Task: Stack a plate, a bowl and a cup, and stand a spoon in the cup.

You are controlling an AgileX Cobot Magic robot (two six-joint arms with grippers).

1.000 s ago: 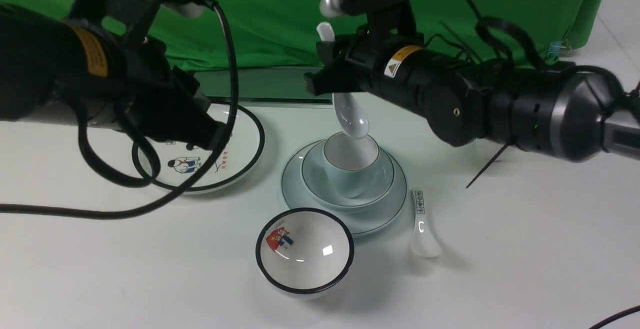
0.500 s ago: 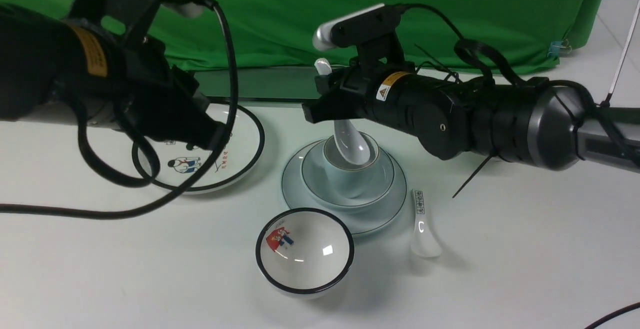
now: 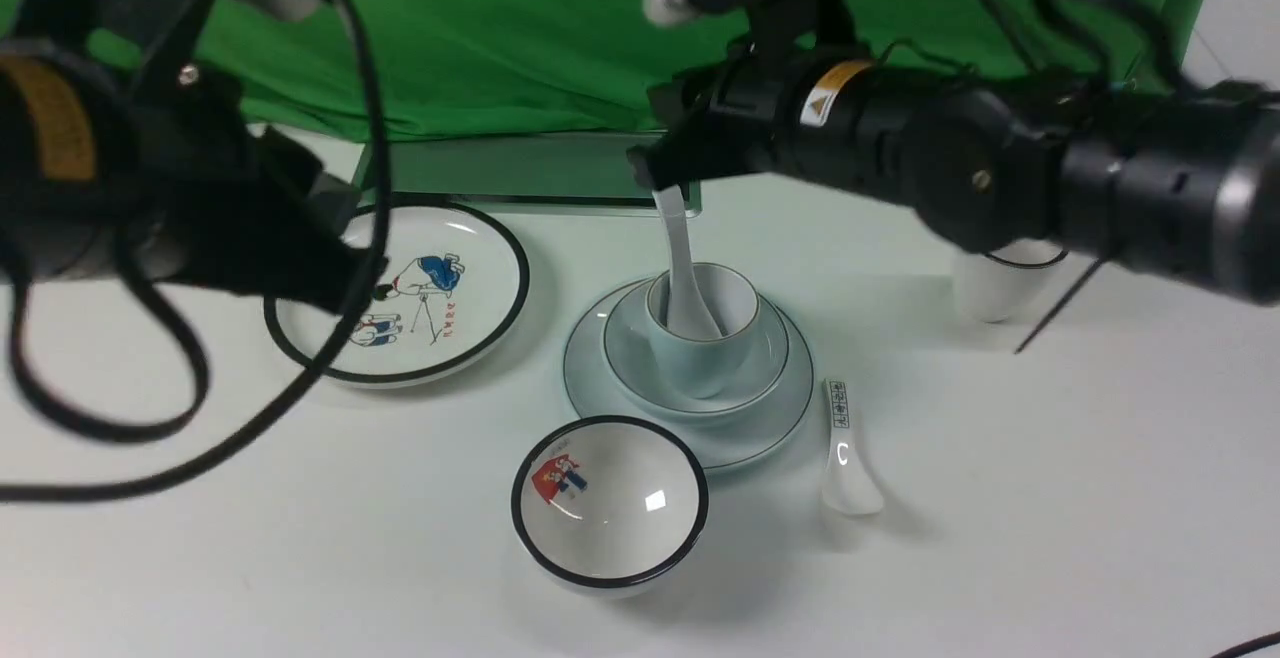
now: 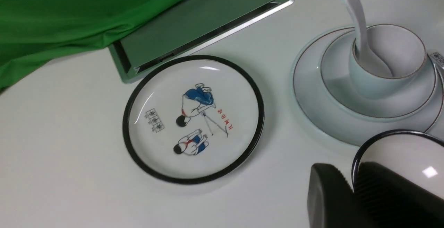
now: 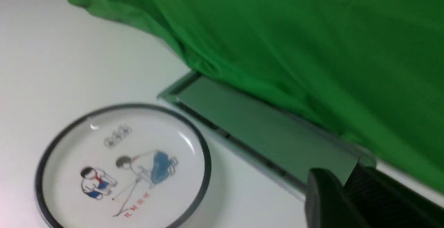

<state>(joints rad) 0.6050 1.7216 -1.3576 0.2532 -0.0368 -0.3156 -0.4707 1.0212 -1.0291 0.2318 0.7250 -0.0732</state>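
1. Table (image 3: 1000,538): white, carries all the items. A green cloth (image 3: 520,28) hangs along its far edge.
2. Right arm (image 3: 960,158): reaches in over the stack. Its right gripper (image 5: 341,172) is above the spoon's handle end. In the right wrist view the jaws are close together with nothing between them.
3. Left arm (image 3: 150,188): held over the left side of the table. Its left gripper (image 4: 350,172) hangs high above the table, left of the stack, with the jaws nearly closed and empty.
4. Flat metal-framed panel (image 3: 520,168): lies at the foot of the cloth.
5. Black-rimmed picture plate (image 3: 480,268): left of the stack and apart from it.
6. The plate (image 3: 585,378): at table centre, the bottom of the stack.
7. The bowl (image 3: 770,358): sits centred on the plate.
8. Black-rimmed picture bowl (image 3: 610,528): nearer the robot, just beside the plate's near edge.
9. The cup (image 3: 690,358): upright in the bowl.
10. White black-rimmed cup (image 3: 990,288): far right, partly hidden behind the right arm.
11. The spoon (image 3: 680,258): its scoop is down inside the cup and its handle leans on the rim, tilted up and away. In the left wrist view the handle end stands free, with nothing around it.
12. Labelled spoon (image 3: 845,458): lies flat just right of the plate.
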